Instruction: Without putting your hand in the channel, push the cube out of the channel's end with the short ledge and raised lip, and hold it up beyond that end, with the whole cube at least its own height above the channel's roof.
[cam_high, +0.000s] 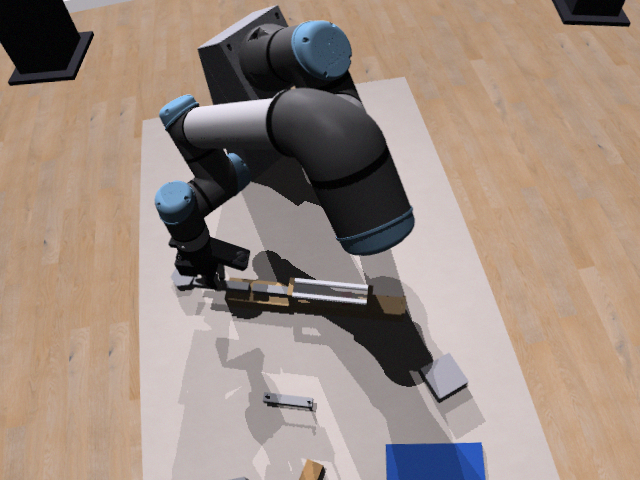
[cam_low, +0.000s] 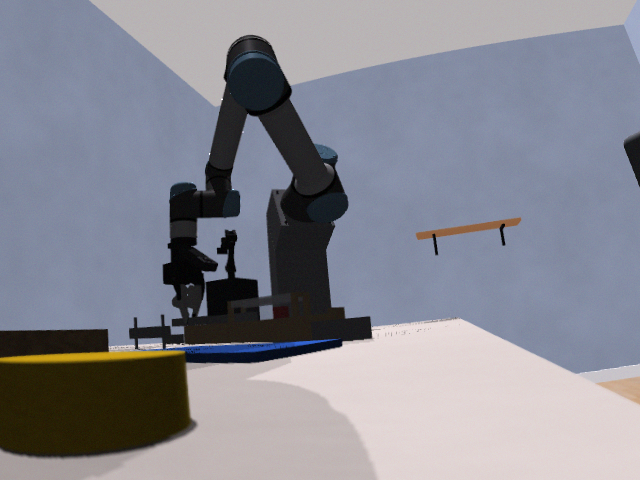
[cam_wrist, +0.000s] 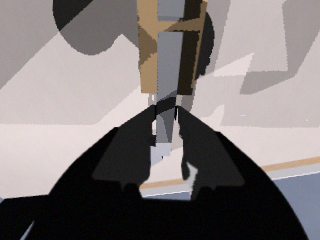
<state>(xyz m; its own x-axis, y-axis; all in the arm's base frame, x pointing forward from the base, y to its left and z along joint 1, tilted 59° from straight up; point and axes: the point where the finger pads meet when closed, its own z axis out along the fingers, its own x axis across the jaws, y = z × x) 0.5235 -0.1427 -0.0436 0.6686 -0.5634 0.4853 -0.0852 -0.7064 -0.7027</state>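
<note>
The claw (cam_high: 209, 285) (cam_low: 189, 316) (cam_wrist: 165, 106), dark and tapered, is closed nearly fully on a smooth, flat grey bar (cam_high: 237, 285) (cam_wrist: 168, 65); the red cube (cam_low: 280, 311) lies within the wooden channel (cam_high: 258, 299) (cam_low: 248, 330) (cam_wrist: 148, 75), beneath its clear roof (cam_high: 330, 290) (cam_low: 263, 299).

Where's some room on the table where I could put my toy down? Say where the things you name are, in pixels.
There looks to be room between the wooden channel (cam_high: 390, 305) (cam_low: 248, 330) (cam_wrist: 148, 65) and the blue mat (cam_high: 434, 460) (cam_low: 268, 350), with the small grey bar (cam_high: 288, 400) (cam_low: 149, 332) on one side and the grey square block (cam_high: 445, 376) (cam_low: 348, 328) on the other. It's crowded where the gripper (cam_high: 211, 285) (cam_low: 190, 317) (cam_wrist: 165, 106) holds the grey stick (cam_high: 268, 288) (cam_low: 209, 319) (cam_wrist: 169, 60).
</note>
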